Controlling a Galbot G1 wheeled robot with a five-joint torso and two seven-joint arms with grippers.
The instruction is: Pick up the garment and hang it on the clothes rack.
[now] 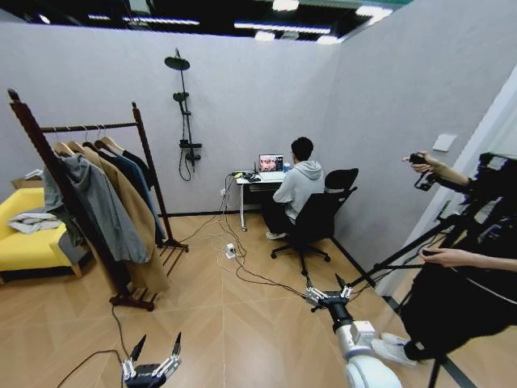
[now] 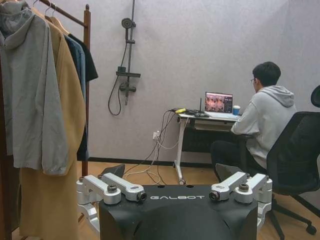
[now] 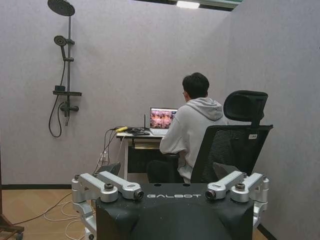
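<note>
The clothes rack (image 1: 89, 127) stands at the left, dark reddish-brown, with its far post (image 2: 87, 30) showing in the left wrist view. The garment (image 1: 142, 165), a black short-sleeved T-shirt, hangs at the rack's far end behind a blue coat, a tan coat and a grey hoodie. My left gripper (image 1: 157, 347) is low at the near edge, open and holding nothing (image 2: 172, 172), well short of the rack. My right gripper (image 1: 327, 284) hangs open over the floor at the right (image 3: 167, 170), facing the desk.
A yellow sofa (image 1: 28, 242) sits left of the rack. Cables and a power strip (image 1: 230, 252) trail across the wooden floor. A seated person on an office chair (image 1: 319, 218) and a desk (image 1: 254, 182) are at the back. A person with a tripod (image 1: 420, 250) stands right.
</note>
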